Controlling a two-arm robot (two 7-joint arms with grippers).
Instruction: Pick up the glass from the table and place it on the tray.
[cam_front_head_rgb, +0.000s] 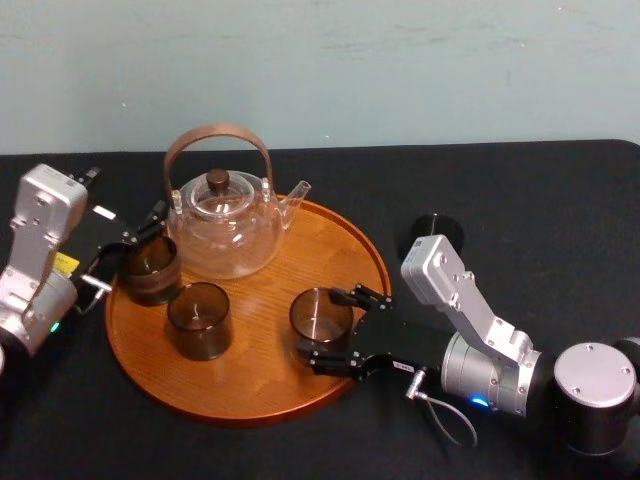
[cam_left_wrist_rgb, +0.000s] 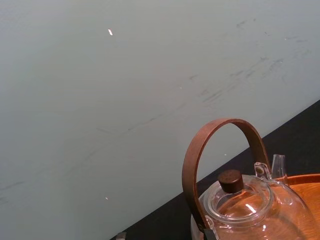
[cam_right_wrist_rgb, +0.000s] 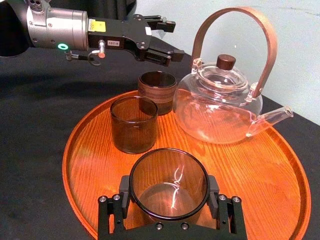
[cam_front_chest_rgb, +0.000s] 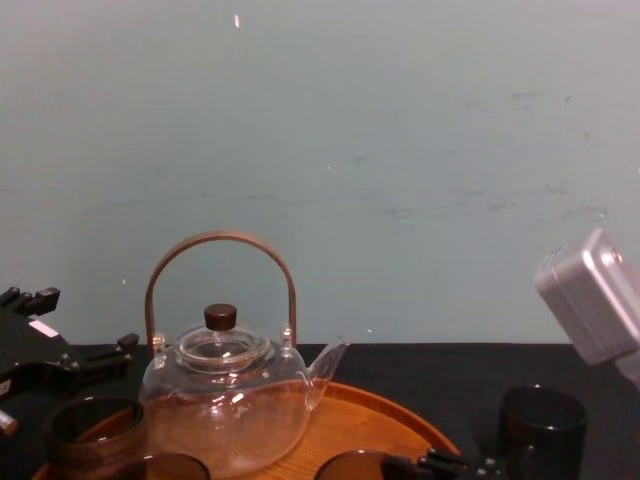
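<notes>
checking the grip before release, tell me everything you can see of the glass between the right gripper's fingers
The glass is a short, round, straight-walled tumbler of smoky brown clear glass, empty, with a dark rim. It stands upright on the wooden tray, toward its front right, apart from the nearest cup. The right gripper flanks it, its black fingers against both sides.

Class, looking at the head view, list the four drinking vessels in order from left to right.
Brown cup by the left gripper → middle glass → right glass at the right gripper → dark cup on the table.
</notes>
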